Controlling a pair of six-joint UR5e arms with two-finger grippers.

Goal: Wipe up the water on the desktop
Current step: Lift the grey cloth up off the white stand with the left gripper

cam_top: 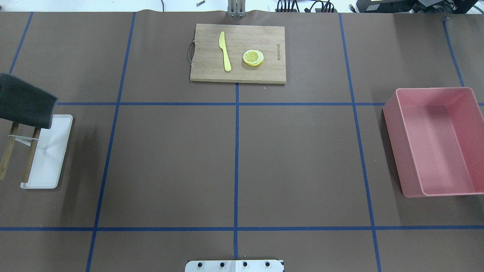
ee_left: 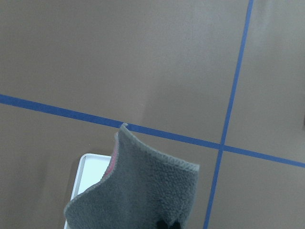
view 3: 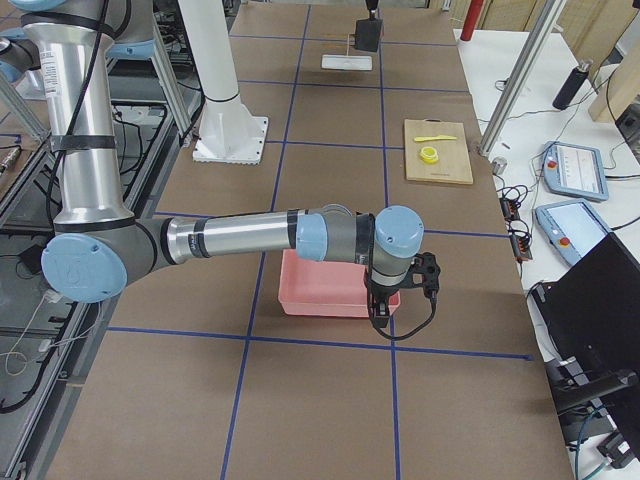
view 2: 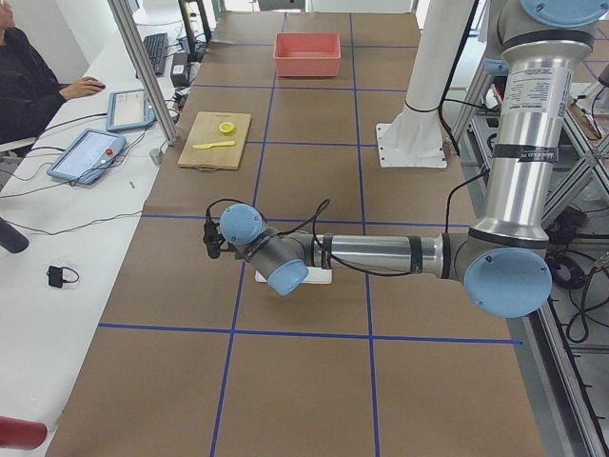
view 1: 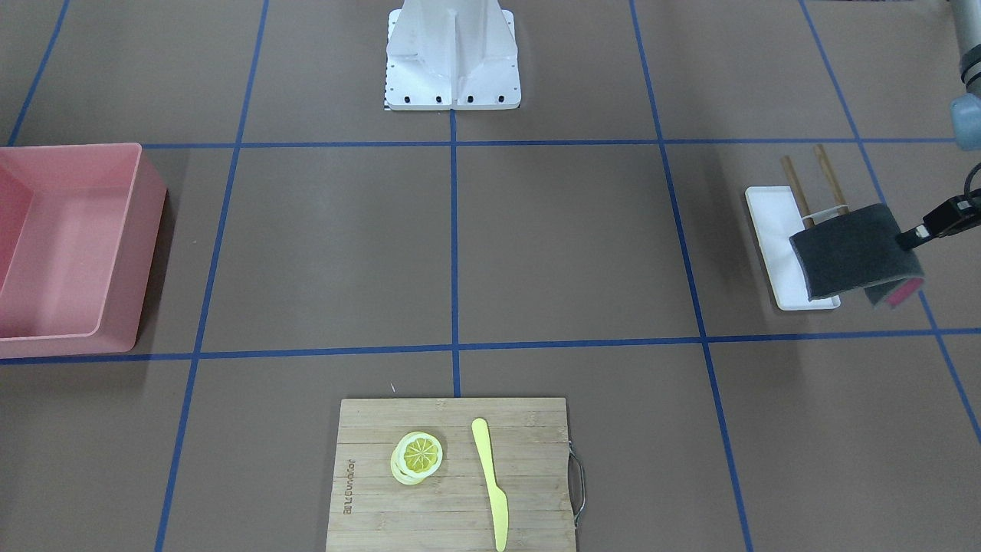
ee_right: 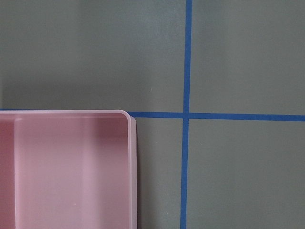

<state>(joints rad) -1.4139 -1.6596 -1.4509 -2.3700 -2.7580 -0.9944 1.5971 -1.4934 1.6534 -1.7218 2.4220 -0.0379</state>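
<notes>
desktop [view 1: 567, 245] long axis L-R, cloth [view 1: 854, 249] above tray [view 1: 770, 222]

Silver arms [view 2: 371, 253], blue caps [view 2: 504, 283], perhaps black cables [view 1: 970, 182]

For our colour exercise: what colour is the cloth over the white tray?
The cloth is dark grey, pink underneath; clearest in front-facing view.
</notes>
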